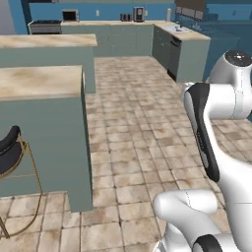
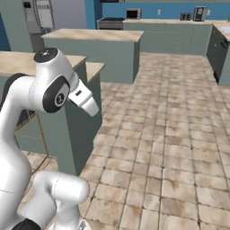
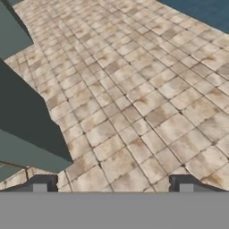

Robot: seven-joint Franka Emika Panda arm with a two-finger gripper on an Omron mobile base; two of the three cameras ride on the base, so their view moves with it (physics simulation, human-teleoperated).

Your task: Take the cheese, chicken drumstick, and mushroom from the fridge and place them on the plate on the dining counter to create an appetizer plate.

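My gripper [image 3: 112,185] stood wide open with nothing between its two dark finger tips [image 3: 40,184], looking down at bare beige stone floor tiles [image 3: 147,103]. Just to its left in the hand view ran the grey-green front of the long marble-topped dining desk [image 1: 39,81], which I judged to be the one the plate belongs on, since a black gold-legged stool [image 1: 12,152] sat tucked against it. I could not make out a plate on the stretch of beige top I had in view. The tall grey fridge [image 2: 42,13] stood well apart, at the far left corner of the room beyond a second, shorter island desk [image 2: 96,36], one of its doors standing open. I saw no cheese, drumstick or mushroom, so I judged the task barely begun: the drive to the fridge and all three fetches were left. The white arm [image 2: 49,87] was folded close over the base, elbow high, forearm angled forward and down, hand clear of the desk's corner
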